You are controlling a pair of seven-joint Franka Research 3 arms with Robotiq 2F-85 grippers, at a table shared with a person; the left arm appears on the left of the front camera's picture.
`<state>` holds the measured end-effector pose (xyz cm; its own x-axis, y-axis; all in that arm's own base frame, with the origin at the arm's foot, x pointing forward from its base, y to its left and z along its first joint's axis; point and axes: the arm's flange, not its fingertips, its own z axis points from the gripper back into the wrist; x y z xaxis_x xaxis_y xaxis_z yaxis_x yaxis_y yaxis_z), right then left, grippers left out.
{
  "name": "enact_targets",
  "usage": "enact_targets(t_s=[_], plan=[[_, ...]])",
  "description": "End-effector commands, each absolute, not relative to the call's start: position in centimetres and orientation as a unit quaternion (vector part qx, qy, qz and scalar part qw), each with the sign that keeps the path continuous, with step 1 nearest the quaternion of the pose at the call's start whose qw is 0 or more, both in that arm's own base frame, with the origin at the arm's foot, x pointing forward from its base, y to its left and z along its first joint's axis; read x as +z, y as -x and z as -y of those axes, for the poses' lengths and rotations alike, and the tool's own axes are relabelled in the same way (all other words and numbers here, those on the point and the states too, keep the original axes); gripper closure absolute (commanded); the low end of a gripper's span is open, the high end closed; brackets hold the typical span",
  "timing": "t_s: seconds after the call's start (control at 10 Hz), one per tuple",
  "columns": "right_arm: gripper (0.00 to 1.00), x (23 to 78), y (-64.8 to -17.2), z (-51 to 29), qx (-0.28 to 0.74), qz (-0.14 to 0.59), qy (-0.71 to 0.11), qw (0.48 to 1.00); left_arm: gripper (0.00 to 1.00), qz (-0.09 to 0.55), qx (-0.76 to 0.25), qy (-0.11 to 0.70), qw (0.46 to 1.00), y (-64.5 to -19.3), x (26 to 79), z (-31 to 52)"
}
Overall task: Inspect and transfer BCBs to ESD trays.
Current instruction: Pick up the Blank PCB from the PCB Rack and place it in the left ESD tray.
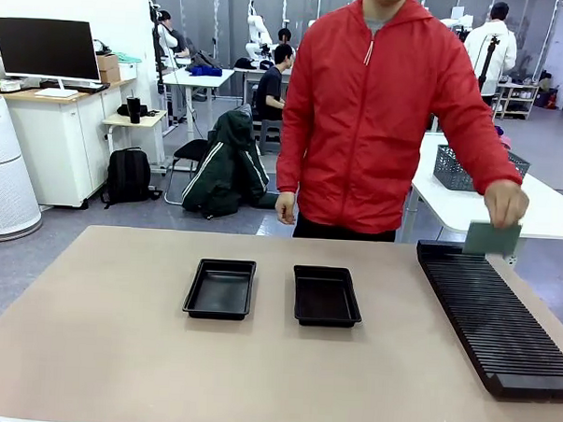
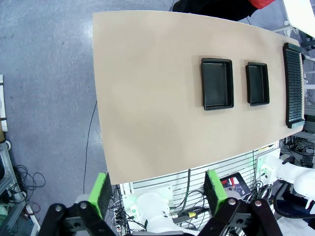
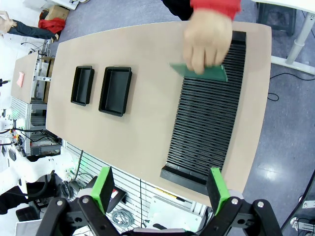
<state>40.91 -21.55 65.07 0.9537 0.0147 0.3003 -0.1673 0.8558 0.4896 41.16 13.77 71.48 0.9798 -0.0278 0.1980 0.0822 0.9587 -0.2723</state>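
Two empty black ESD trays (image 1: 220,289) (image 1: 326,296) lie side by side at the middle of the tan table. A person in a red jacket stands at the far side, one hand (image 3: 206,37) pinching a pale green BCB (image 1: 492,239) (image 3: 199,73) upright over the far end of the black slotted rack (image 1: 497,314). My left gripper (image 2: 157,191) hangs open high above the near table edge, with the trays (image 2: 217,83) (image 2: 257,83) far off. My right gripper (image 3: 160,189) is open too, high above the rack's (image 3: 204,113) near end, nothing between its fingers.
The long ribbed rack runs along the table's right side. A grey mesh basket (image 1: 452,169) sits on a white table behind the person. Bare tabletop (image 1: 98,343) spreads left of and in front of the trays.
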Motion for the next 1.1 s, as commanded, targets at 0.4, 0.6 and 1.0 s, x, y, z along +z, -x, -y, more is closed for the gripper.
enact_targets(t_s=[0.4,0.6,1.0], plan=[[0.00,65.13,-40.76,21.54,0.048,0.145,-0.264,0.952,0.00,0.096,-0.027,0.140,0.985,-41.12,71.49,-13.80],[0.00,65.13,-40.76,21.54,0.048,0.145,-0.264,0.952,0.00,0.096,-0.027,0.140,0.985,-41.12,71.49,-13.80],[0.00,65.13,-40.76,21.54,0.048,0.145,-0.264,0.952,0.00,0.096,-0.027,0.140,0.985,-41.12,71.49,-13.80]])
